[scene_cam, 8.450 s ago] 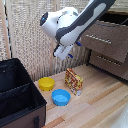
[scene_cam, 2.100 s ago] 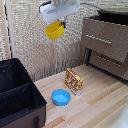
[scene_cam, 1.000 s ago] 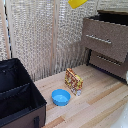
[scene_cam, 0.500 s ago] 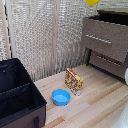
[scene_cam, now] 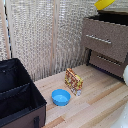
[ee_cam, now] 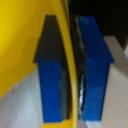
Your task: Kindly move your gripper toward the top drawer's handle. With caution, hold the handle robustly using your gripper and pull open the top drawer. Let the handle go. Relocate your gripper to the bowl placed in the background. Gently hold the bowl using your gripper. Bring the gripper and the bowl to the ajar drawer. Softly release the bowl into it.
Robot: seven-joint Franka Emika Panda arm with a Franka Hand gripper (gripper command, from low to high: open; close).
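The yellow bowl (scene_cam: 105,4) hangs at the upper edge of the exterior view, just above the dresser's top front edge. My gripper itself is cut off above that view. In the wrist view my gripper (ee_cam: 73,75) is shut on the bowl's thin yellow rim (ee_cam: 20,45), with one dark-blue finger (ee_cam: 50,75) on each side of it. The uppermost visible dark-brown drawer front (scene_cam: 117,35) carries a slim silver handle (scene_cam: 98,38). A dark strip shows right above this front, under the bowl. Whether that drawer stands open I cannot tell.
A lower drawer (scene_cam: 107,62) with its own silver bar sits beneath. On the wooden floor lie a blue bowl (scene_cam: 61,96) and a small colourful box (scene_cam: 74,81). A black case (scene_cam: 17,97) fills the exterior view's left. A slatted screen (scene_cam: 45,35) stands behind.
The bowl has travelled up and toward the exterior view's right, from beside the screen to above the dresser. The blue bowl and the box have stayed put.
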